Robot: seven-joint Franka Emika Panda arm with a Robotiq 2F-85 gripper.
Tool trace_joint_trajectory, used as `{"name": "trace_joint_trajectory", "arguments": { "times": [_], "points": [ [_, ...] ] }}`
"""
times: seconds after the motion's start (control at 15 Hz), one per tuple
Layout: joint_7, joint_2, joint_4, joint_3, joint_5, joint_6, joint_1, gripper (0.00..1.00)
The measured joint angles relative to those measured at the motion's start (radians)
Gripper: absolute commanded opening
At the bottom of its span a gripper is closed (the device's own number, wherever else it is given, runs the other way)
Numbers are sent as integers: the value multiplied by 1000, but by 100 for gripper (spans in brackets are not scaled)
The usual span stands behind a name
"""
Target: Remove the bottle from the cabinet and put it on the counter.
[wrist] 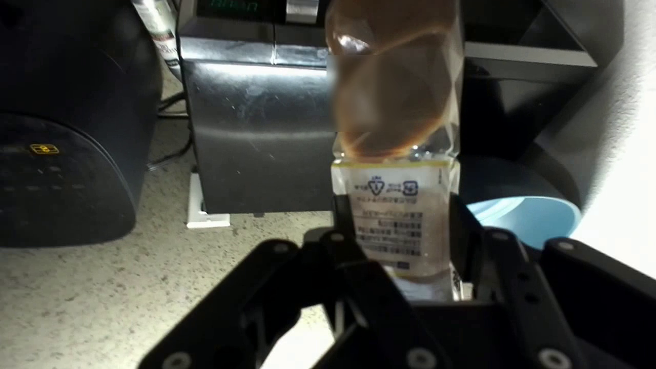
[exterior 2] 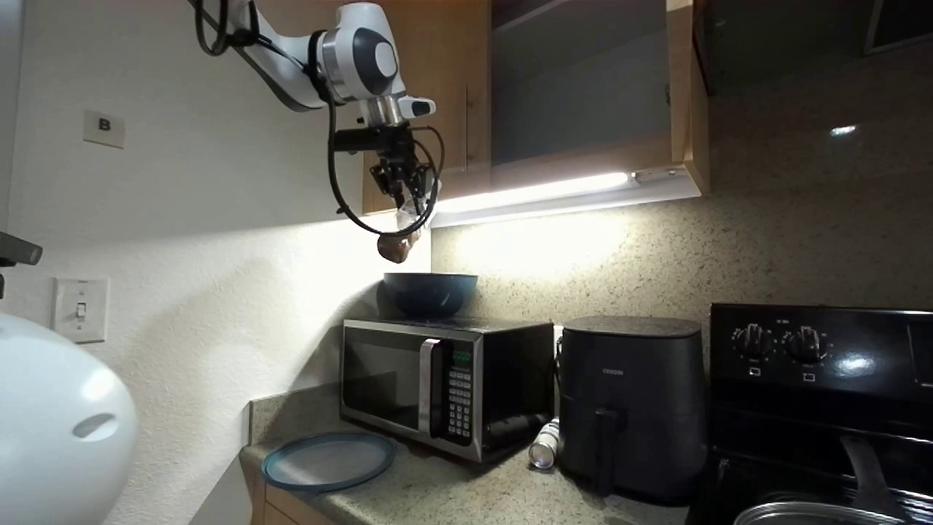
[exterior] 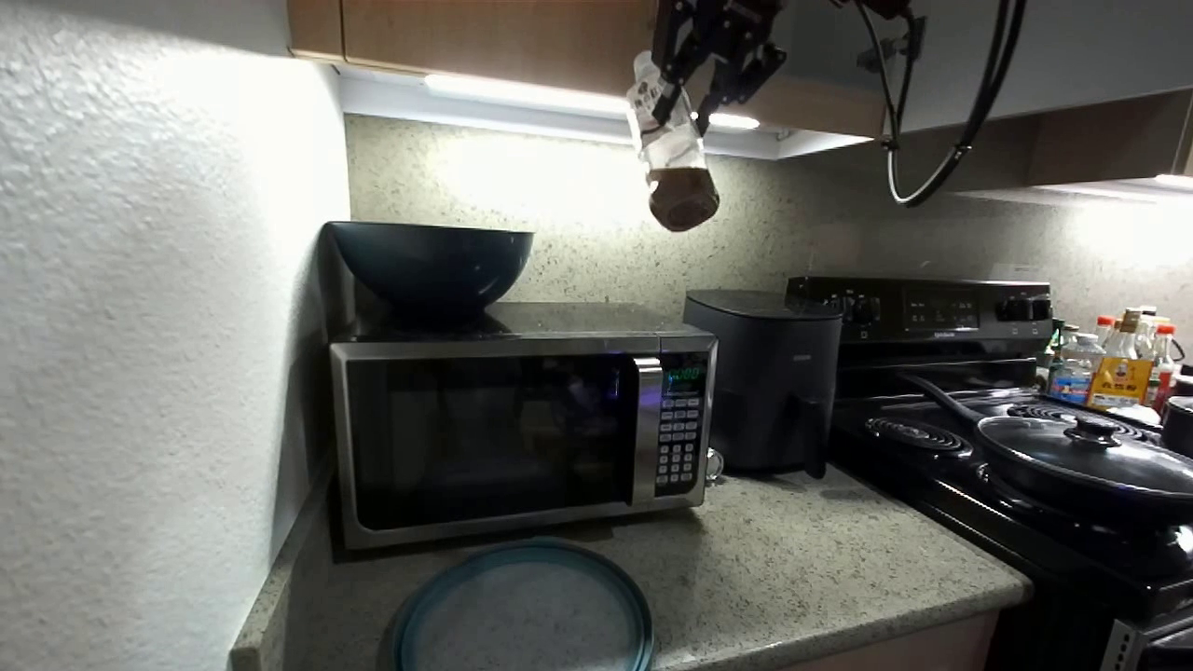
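Note:
The bottle (exterior: 685,194) is clear plastic with a pale label and brown contents. My gripper (exterior: 682,116) is shut on it around the label and holds it in the air, tilted, above the microwave. The bottle (exterior 2: 396,246) and gripper (exterior 2: 410,198) also show in an exterior view. In the wrist view the bottle (wrist: 394,92) sits between both fingers of the gripper (wrist: 402,220), its base pointing away; its cap is hidden. The wooden cabinet (exterior: 494,37) is behind the gripper, with a lit strip underneath. The speckled counter (exterior: 792,550) lies well below.
A microwave (exterior: 522,438) stands under the bottle with a dark blue bowl (exterior: 433,266) on top. A black air fryer (exterior: 769,382) stands beside it. A round blue-rimmed lid (exterior: 522,606) lies on the counter in front. The black stove (exterior: 932,466) holds a lidded pan (exterior: 1086,466).

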Motion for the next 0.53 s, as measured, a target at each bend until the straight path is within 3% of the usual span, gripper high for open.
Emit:
{"name": "trace_joint_trajectory", "arguments": {
  "times": [0.13,0.2,0.53],
  "points": [
    [114,-81,-101,1,-3,-4,-2,20],
    [165,-124,-151,3,-1,-9,-2,45],
    [173,-134,-168,7,-2,-10,-2,45]
  ]
}}
